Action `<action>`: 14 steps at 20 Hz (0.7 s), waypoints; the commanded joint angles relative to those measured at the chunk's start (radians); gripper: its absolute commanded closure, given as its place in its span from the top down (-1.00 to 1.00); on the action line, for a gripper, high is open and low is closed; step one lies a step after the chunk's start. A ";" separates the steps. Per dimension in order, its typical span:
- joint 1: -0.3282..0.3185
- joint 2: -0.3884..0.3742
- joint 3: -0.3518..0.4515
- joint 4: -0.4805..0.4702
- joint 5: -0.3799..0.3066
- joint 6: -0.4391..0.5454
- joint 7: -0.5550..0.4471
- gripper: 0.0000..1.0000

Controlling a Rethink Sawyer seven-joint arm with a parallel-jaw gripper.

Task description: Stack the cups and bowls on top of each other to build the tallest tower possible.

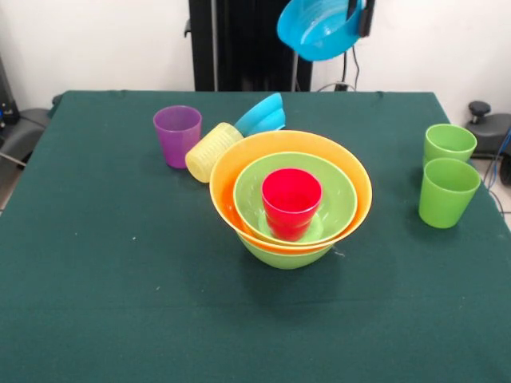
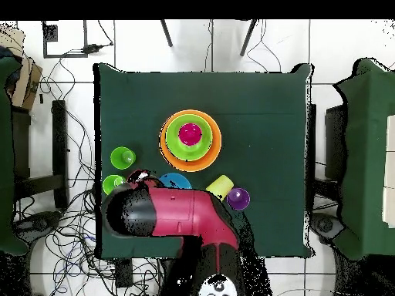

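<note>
The tower stands mid-table: a lime green bowl (image 1: pixel 287 254) at the bottom, the large orange bowl (image 1: pixel 231 175) in it, another lime green bowl (image 1: pixel 339 191) inside that, and a red cup (image 1: pixel 291 199) upright in the middle. From overhead the tower (image 2: pixel 210 146) lies just beyond the arm. My gripper (image 1: pixel 361 14) is high above the table's far side, shut on the rim of a tilted blue bowl (image 1: pixel 319 30) (image 2: pixel 175 182). A second blue bowl (image 1: pixel 262 116) leans behind the ribbed yellow cup (image 1: pixel 211 152), which lies on its side beside the upright purple cup (image 1: pixel 177 134).
Two light green cups (image 1: pixel 449 142) (image 1: pixel 447 193) stand upright near the table's right edge in the front view. The red and black arm (image 2: pixel 181 216) covers the table's near edge in the overhead view. Cables and chairs surround the table.
</note>
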 commanded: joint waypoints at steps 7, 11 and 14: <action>0.065 0.009 0.059 -0.193 -0.248 0.139 -0.131 -1.00; 0.058 0.047 0.069 -0.232 -0.280 0.108 -0.121 -1.00; 0.031 0.087 0.089 -0.247 -0.306 0.069 -0.148 -1.00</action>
